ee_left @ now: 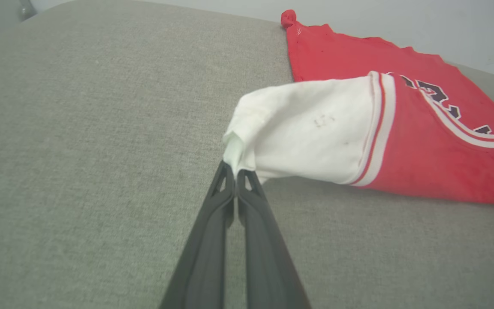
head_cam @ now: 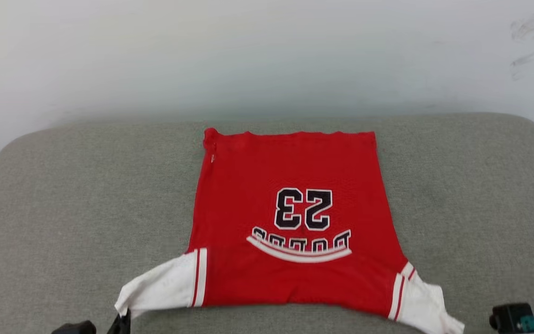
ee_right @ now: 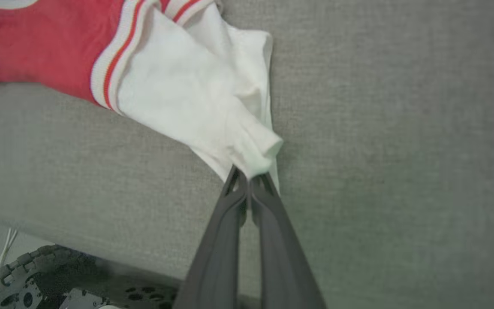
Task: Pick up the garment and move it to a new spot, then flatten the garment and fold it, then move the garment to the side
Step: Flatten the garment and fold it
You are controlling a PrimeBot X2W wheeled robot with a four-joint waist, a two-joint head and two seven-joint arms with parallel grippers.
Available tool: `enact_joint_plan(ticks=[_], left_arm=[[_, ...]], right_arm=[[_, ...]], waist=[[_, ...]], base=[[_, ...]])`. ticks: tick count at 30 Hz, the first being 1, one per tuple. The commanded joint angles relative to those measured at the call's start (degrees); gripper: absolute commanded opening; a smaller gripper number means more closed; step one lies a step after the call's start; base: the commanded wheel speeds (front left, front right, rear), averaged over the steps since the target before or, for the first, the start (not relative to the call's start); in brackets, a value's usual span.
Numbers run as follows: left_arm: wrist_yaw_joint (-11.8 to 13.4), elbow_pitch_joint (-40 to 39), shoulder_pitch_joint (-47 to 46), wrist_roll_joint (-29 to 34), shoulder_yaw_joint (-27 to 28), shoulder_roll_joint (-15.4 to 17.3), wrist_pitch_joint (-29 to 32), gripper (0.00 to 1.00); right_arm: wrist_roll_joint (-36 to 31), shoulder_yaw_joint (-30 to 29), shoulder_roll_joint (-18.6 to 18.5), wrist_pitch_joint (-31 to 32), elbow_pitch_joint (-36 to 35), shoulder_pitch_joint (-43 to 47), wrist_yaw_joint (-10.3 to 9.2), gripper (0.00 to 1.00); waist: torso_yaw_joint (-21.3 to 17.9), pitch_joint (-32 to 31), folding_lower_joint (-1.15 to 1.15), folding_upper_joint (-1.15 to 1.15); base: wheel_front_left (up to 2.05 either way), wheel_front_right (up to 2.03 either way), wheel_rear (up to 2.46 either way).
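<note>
Table (head_cam: pixel 63 208): grey fabric top, rounded far corners, pale wall (head_cam: pixel 267 55) behind it with a few dark scuffs (head_cam: pixel 526 41) at the upper right.

Garment (head_cam: pixel 290 208): red body spread flat around the middle of the table, slightly right of centre. Hem is on the far side and the shoulder end is at the near edge, so the black-and-white "23" (head_cam: pixel 303 209) and the arched lettering under it read upside down from my head camera. Body is mostly smooth. The far-left hem corner (head_cam: pixel 210 135) is bunched into a small lump.

Left sleeve (ee_left: pixel 311 128): white with red-striped trim, pulled out to my left and lifted off the fabric top near its tip.

Right sleeve (ee_right: pixel 187 94): same trim, pulled out to my right, creased and folded over itself.

Left claw (ee_left: pixel 235 174): fingers closed tight, pinching the tip of the left sleeve, low over the near edge.

Right claw (ee_right: pixel 250 178): fingers closed tight, pinching the tip of the right sleeve. My wheeled base (ee_right: pixel 24 279) shows below the table edge.
</note>
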Motion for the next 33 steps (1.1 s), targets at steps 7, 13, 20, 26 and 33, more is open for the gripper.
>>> enact_joint_plan(ticks=[7, 13, 20, 26, 33], left_arm=[[2.5, -4.3, 6.0, -0.3, -0.2, -0.4, 1.2, 0.0], [2.1, -6.0, 4.0, 0.7, -1.0, -0.1, -0.1, 0.0], [2.1, -9.6, 0.9, 2.7, -1.9, 0.3, -0.7, 0.0], [2.3, -13.6, -3.9, 4.6, -3.6, -0.5, -1.2, 0.0], [0.6, -16.4, -10.7, 7.3, -6.4, -1.2, -2.1, 0.0]], right_arm=[[-5.8, -7.0, 4.9, 4.7, -5.8, 11.5, -0.02, 0.87], [-9.1, -12.8, 8.0, 3.1, -12.3, 11.3, -0.02, 1.0], [-10.5, -21.7, 11.0, 1.3, -13.8, 0.8, -0.01, 1.0], [-9.6, -23.7, 8.6, 5.5, -5.1, -16.6, -0.01, 1.0], [-10.1, -23.5, 3.0, 15.5, 9.2, -37.7, -0.01, 1.0]], waist=[[1.5, -0.7, 0.02, 0.0], [3.0, -0.4, 0.02, 0.0], [5.5, 2.2, 0.02, 0.0], [8.8, 9.3, 0.02, 0.0], [13.7, 19.4, 0.02, 0.0]], base=[[0.0, 0.0, 0.0], [0.0, 0.0, 0.0], [0.0, 0.0, 0.0], [0.0, 0.0, 0.0], [0.0, 0.0, 0.0]])
